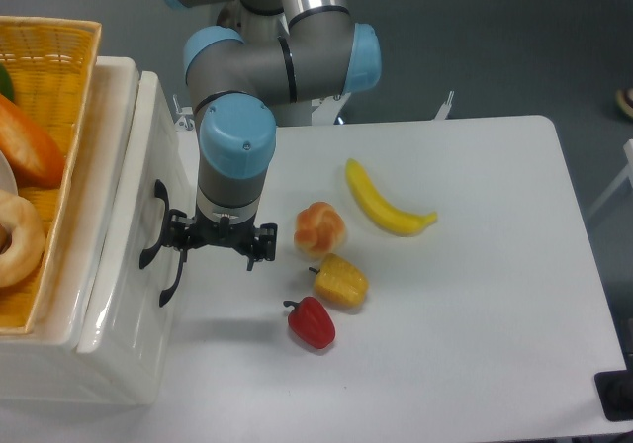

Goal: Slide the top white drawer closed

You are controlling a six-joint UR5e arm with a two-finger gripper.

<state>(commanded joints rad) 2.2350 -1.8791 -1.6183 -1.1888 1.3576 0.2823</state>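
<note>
White bench carries everything, with a red pepper nearest the camera, just beyond my gripper on the side away from the drawers. My gripper sits right against the front panel of the top white drawer, which looks pushed nearly flush, its long axis running near to far. My fingers stand apart, gripping nothing, one fingertip beside the black handle.

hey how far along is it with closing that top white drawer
Nearly done: the top white drawer looks pushed in, no open gap showing above its front. In hand: the gripper sits by the black handle. Left: backing the arm away.
</note>
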